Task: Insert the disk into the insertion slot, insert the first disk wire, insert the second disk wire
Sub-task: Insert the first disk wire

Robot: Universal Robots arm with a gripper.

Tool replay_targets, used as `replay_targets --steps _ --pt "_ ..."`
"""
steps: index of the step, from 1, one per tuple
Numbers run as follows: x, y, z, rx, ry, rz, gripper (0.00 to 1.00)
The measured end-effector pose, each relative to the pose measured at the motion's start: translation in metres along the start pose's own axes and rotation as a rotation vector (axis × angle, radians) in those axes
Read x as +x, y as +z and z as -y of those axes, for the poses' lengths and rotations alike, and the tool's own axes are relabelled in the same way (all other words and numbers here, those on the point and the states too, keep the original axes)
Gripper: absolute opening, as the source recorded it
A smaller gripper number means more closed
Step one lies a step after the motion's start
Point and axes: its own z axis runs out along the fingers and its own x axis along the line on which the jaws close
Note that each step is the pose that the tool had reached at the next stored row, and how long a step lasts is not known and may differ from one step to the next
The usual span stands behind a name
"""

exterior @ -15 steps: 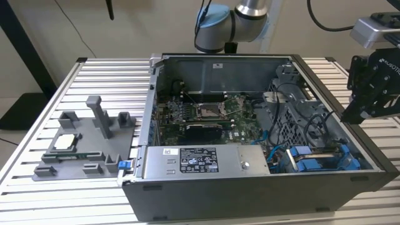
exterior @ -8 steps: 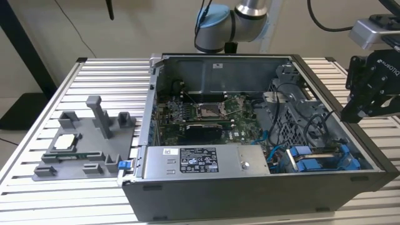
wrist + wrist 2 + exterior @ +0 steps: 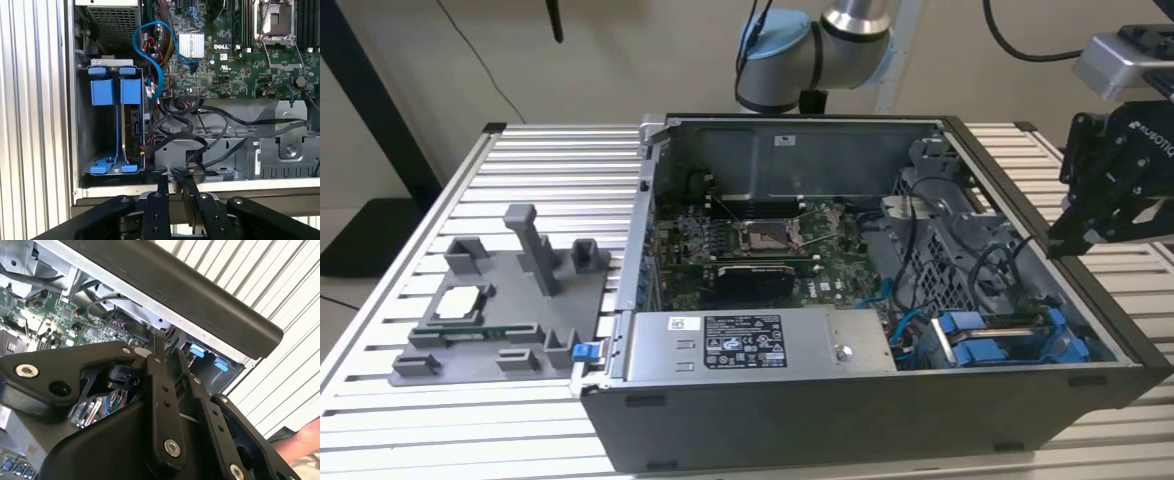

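Looking at the disk [image 3: 133,122], I'd say it's seated: it stands on edge in its blue carrier inside the insertion slot [image 3: 82,145], down in the lower right of the exterior view. Next to it is a second blue carrier [image 3: 102,92] that looks empty. So I reckon the wires are the job in hand.

The gripper [image 3: 1074,238] hangs at the right edge of the exterior view, above the case wall [image 3: 240,185]. It's spread, not closed or nipping anything.

For the plugs, I'd guess they're keyed, so square one up with the disk's socket and push straight, no wiggling.

What's in the way is the tangle of black wires [image 3: 200,147] beside the bay, plus the looping blue cable [image 3: 150,55]. The power-supply box [image 3: 761,343] sits lower centre and the motherboard [image 3: 761,240] mid-frame.
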Motion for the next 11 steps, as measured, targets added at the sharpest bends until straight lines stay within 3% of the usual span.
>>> replay_targets --steps 4,7,9,11 --pt "-0.0008 0.0018 0.0113 -0.0101 0.001 0.0003 1.00" --pt "-0.0014 0.0042 0.0198 -0.0233 0.002 -0.0002 1.00" --pt "-0.0017 0.0051 0.0223 -0.0440 0.004 -0.0012 1.00" --pt "-0.0017 0.0051 0.0227 -0.0797 0.007 -0.0037 1.00"
